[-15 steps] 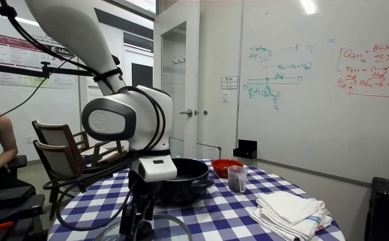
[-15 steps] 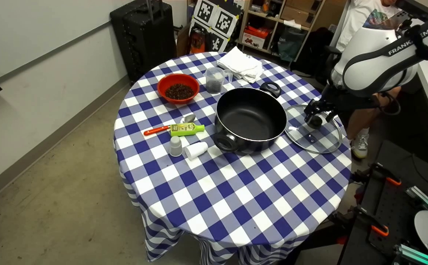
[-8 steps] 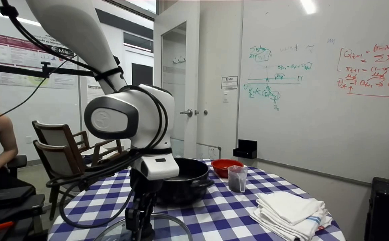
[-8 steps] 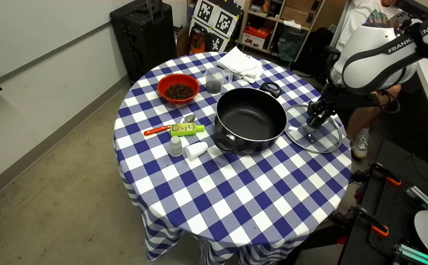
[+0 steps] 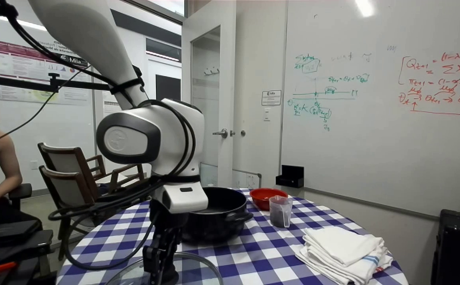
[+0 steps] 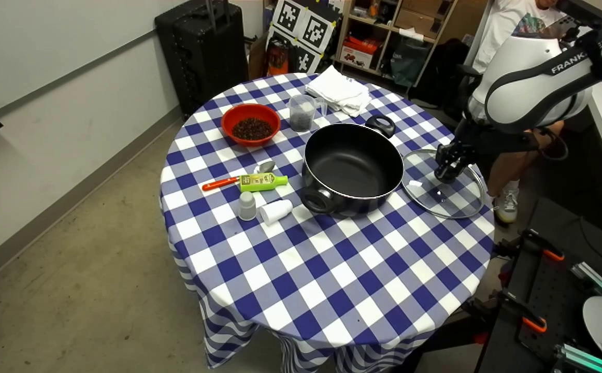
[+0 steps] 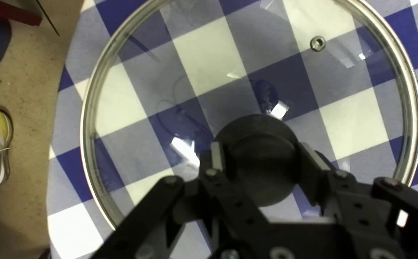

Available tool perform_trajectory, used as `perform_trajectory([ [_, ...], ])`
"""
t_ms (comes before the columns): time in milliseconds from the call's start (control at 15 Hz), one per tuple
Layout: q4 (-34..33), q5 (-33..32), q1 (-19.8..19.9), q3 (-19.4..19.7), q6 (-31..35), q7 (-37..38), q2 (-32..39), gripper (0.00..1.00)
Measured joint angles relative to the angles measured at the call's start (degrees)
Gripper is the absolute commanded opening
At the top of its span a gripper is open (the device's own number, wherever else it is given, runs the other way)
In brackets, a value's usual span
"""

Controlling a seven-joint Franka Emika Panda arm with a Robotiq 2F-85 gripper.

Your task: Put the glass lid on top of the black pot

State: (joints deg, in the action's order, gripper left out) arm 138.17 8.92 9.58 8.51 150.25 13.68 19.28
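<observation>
the jaws grip the glass lid (image 7: 252, 84) by its knob (image 7: 263, 165); arm (image 6: 531, 88) shows "emika", label (image 5: 71, 60) "mila".

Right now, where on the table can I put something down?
The widest bare tablecloth lies between the black pot and the table edge low in an exterior view. A smaller patch sits between the glass lid and folded white cloths. It's crowded around the green bottle and white container, and where the gripper holds the lid.

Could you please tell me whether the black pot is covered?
Uncovered: an exterior view looks into the black pot, with the glass lid beside it.
</observation>
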Motion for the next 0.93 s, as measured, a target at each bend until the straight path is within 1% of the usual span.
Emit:
perform_trajectory([
  [200,3.1,-1.6,-0.3,2.2,-1.5,0.5,-3.8,0.25],
  [400,6.5,-8.7,-0.9,5.5,-3.9,3.9,-11.4,0.25],
  [533,7.6,-14.2,-1.1,5.8,-6.0,6.9,-17.4,0.25],
  [600,7.6,-16.3,-1.2,5.2,-7.1,8.0,-20.3,0.25],
  [733,7.5,-18.7,-1.4,2.7,-9.2,8.6,-25.6,0.25],
  [933,6.7,-19.3,-2.7,-3.1,-12.7,8.6,-32.1,0.25],
])
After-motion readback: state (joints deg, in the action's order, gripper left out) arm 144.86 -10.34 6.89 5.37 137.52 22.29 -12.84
